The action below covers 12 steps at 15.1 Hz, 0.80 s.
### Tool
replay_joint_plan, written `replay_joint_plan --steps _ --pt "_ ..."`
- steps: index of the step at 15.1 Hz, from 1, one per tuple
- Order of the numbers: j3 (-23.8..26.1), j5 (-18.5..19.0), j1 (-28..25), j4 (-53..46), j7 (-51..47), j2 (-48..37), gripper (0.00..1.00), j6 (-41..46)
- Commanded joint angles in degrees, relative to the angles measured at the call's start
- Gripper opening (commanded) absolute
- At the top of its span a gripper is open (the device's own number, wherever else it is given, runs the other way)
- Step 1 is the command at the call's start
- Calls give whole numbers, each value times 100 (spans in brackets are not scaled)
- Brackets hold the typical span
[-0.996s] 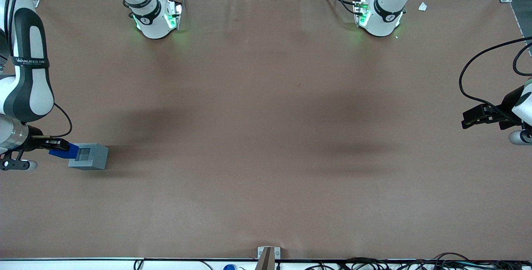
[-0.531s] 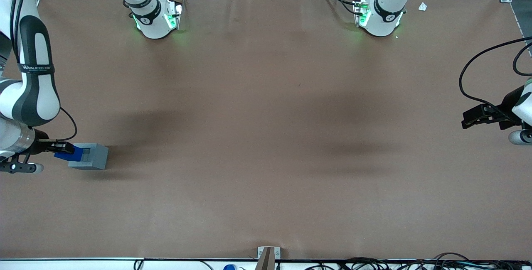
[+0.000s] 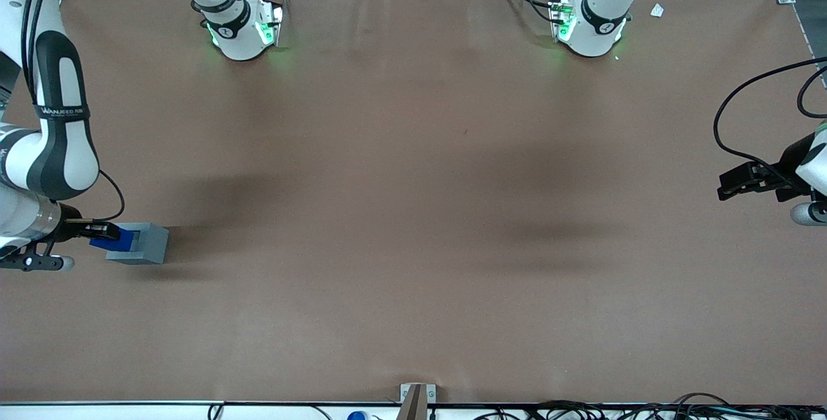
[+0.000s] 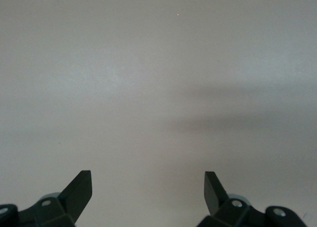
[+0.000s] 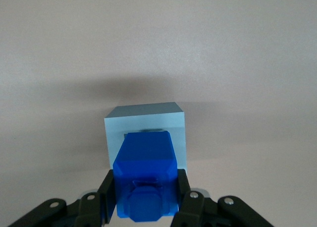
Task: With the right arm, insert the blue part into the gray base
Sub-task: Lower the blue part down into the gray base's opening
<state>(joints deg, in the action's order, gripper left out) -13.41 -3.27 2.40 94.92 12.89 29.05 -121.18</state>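
Brown matting covers the table (image 3: 413, 213) in the front view, and at the working arm's end of it sits the gray base (image 3: 141, 243), a light gray cube resting flat on the mat. The right arm (image 3: 48, 148), white with dark panels and a lettered black band, comes down beside the cube, and its gripper (image 3: 103, 234) points straight down from above the cube. Clamped between the black fingers is the blue part (image 3: 115, 238), whose leading end lies over the base's top face at the socket, while its other end juts up toward the wrist; whether it touches the socket floor cannot be told from this view. A black cable (image 3: 115, 195) loops from the wrist above the base. The left wrist view shows only bare pale mat with a soft band of shadow across it. From the right wrist view, the gripper (image 5: 144, 199) is closed narrowly on the blue part (image 5: 144, 180), a finger (image 5: 106, 197) pressed to each side of the block. The block points straight at the gray base (image 5: 146, 119), its forward end overlapping the cube's top face and hiding most of the socket, with a thin dark gap showing at the block's front edge. A dark shadow lies on the mat just beside the cube.
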Motion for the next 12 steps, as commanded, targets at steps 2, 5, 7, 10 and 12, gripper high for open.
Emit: replay_joint_plan --steps 2,5,7,10,12 --pt "58 -77 77 -35 82 66 6 -37" --pt "58 -147 77 0 91 66 6 -46" --pt "58 -165 77 9 82 66 6 -46" --pt "58 -165 77 9 82 75 6 -46" --pt "58 -165 77 9 91 75 6 -46"
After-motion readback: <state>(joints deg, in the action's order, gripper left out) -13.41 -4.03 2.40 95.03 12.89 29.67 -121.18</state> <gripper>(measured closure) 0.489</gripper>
